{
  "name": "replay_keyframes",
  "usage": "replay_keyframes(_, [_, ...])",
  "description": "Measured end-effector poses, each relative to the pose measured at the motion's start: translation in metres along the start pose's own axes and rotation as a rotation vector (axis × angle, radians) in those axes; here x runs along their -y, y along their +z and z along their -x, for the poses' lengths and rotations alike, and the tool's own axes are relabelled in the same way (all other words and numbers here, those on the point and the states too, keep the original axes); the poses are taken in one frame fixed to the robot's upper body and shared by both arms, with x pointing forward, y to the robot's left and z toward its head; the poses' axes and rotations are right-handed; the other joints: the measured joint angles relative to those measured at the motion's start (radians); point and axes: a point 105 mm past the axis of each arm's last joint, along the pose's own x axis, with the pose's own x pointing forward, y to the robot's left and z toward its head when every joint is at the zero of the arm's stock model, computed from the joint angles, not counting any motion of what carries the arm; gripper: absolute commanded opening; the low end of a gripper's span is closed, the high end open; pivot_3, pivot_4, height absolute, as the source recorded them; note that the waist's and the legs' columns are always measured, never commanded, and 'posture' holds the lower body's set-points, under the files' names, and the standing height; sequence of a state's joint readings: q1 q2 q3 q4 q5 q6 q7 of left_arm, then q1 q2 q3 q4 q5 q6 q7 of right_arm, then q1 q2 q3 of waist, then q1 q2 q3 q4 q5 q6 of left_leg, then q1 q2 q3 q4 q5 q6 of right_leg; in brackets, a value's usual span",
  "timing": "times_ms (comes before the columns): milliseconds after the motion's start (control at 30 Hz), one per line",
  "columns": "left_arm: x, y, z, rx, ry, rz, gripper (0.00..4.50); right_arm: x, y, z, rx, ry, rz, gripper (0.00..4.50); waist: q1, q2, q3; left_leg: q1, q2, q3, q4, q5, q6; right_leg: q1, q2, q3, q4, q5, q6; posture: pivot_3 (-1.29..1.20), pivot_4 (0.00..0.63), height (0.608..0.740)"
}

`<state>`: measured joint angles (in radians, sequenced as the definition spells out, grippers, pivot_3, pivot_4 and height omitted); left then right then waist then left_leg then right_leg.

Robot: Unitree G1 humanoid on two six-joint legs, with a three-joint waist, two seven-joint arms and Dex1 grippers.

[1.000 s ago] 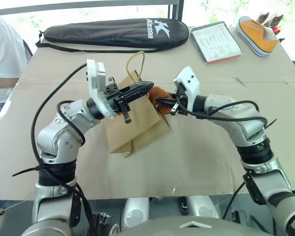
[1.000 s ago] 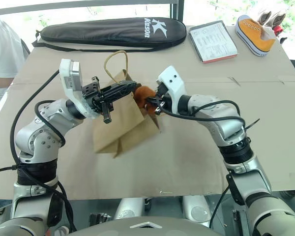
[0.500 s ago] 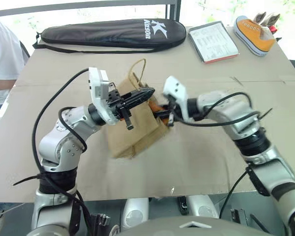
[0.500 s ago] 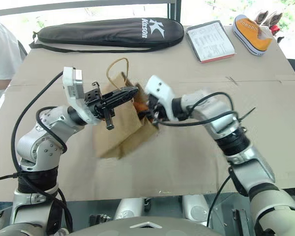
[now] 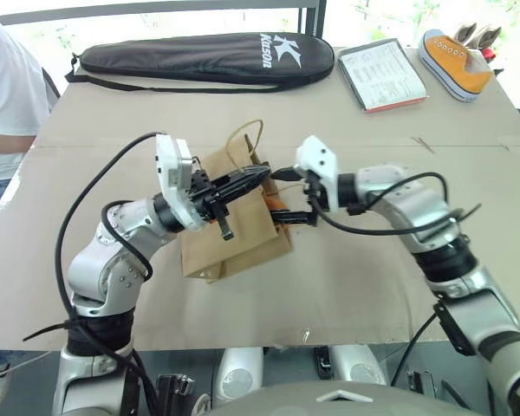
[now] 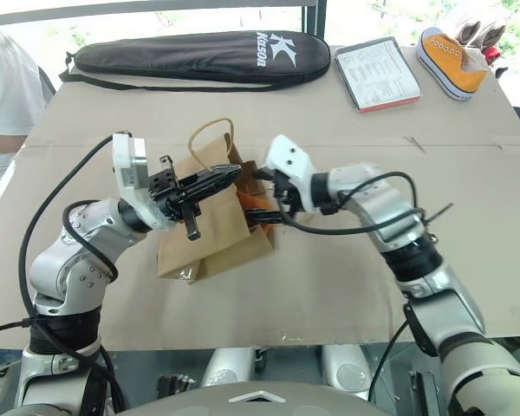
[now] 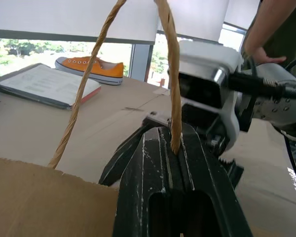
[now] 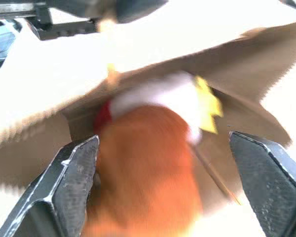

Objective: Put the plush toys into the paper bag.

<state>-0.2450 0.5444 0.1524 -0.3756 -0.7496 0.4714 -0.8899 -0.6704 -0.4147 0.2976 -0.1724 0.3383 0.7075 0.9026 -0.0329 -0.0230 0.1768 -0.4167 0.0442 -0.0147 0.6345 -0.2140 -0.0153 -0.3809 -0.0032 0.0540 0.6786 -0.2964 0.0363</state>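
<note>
The brown paper bag point(image 5: 230, 247) lies slanted on the table with its mouth facing my right arm. My left gripper point(image 5: 258, 176) is shut on one twisted loop handle point(image 7: 171, 74) and holds the mouth up. At the mouth my right gripper point(image 5: 280, 196) is open, with nothing in its grip. In the right wrist view the brown drumstick plush toy point(image 8: 143, 168) lies inside the mouth between the spread fingers point(image 8: 71, 182). The white chicken plush toy point(image 8: 160, 96), with red comb and yellow beak, sits behind it. A bit of the brown toy point(image 5: 275, 206) shows at the bag's edge.
A long black racket case point(image 5: 208, 56) lies along the table's far side. A booklet point(image 5: 381, 74) and an orange sneaker point(image 5: 455, 62) sit at the far right. A person in a white shirt point(image 5: 0, 95) sits at the left edge, and another person's arm point(image 7: 266, 29) shows beyond the table.
My right gripper has opened and let go of the brown plush toy, which now lies in the bag's mouth. The left gripper keeps hold of the handle.
</note>
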Motion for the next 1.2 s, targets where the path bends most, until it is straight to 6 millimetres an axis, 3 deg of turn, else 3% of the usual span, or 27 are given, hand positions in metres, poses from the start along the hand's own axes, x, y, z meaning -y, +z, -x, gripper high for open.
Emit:
replay_keyframes(200, [0.0,0.004,0.001,0.011,-0.003,-0.03,0.0,0.008,-0.005,0.038,-0.01,-0.181,-0.161,4.19,-0.006,0.0,0.0,0.001,-0.001,0.001,0.0,0.0,0.0,0.0,0.001,0.001,0.0,0.0,0.0,0.0,0.15,0.74])
replay_keyframes(300, [-0.001,0.006,0.003,0.02,0.0,-0.041,0.0,0.015,-0.033,0.051,-0.08,-0.296,-0.314,4.19,-0.005,0.0,0.0,0.001,-0.001,0.002,0.0,0.0,0.0,0.0,0.001,0.002,0.0,0.0,0.0,0.0,0.15,0.74])
replay_keyframes(400, [0.001,0.009,0.013,0.024,0.004,-0.041,0.0,0.008,-0.063,0.041,-0.12,-0.309,-0.508,4.19,-0.013,0.0,0.0,0.002,0.0,0.004,-0.001,0.0,0.0,0.0,0.002,0.005,0.0,0.0,0.0,0.0,0.15,0.74])
replay_keyframes(467, [0.003,0.01,0.018,0.022,0.005,-0.04,0.0,0.004,-0.068,0.036,-0.122,-0.291,-0.565,4.19,-0.012,0.0,0.0,0.001,0.0,0.004,-0.001,0.0,0.0,-0.001,0.002,0.004,0.0,0.0,0.0,0.0,0.15,0.74])
replay_keyframes(633, [0.007,0.013,0.039,-0.004,0.043,-0.045,0.0,0.004,-0.066,0.033,-0.063,-0.283,-0.658,4.19,-0.008,0.0,0.0,0.001,0.0,0.004,-0.001,0.0,0.0,-0.001,0.002,0.004,0.0,0.0,0.0,0.0,0.15,0.74])
replay_keyframes(900, [0.011,0.02,0.057,0.003,0.101,-0.037,0.0,0.007,-0.068,0.025,-0.065,-0.249,-0.703,4.19,-0.009,0.0,0.0,0.002,0.0,0.005,0.0,0.0,0.0,-0.001,0.003,0.005,0.0,0.0,0.0,0.0,0.15,0.74])
replay_keyframes(1000, [0.014,0.019,0.058,-0.008,0.106,-0.036,0.0,0.007,-0.062,0.021,-0.029,-0.219,-0.724,3.36,-0.01,0.0,0.0,0.001,0.001,0.005,-0.001,0.0,0.0,-0.001,0.003,0.005,-0.001,0.0,0.0,0.0,0.15,0.74])
replay_keyframes(1200, [0.017,0.02,0.056,-0.009,0.107,-0.046,0.0,0.008,-0.038,0.015,0.089,-0.157,-0.716,0.25,-0.008,0.0,0.0,0.001,0.001,0.005,-0.001,0.0,0.0,-0.001,0.002,0.005,-0.001,0.0,0.0,0.0,0.15,0.74])
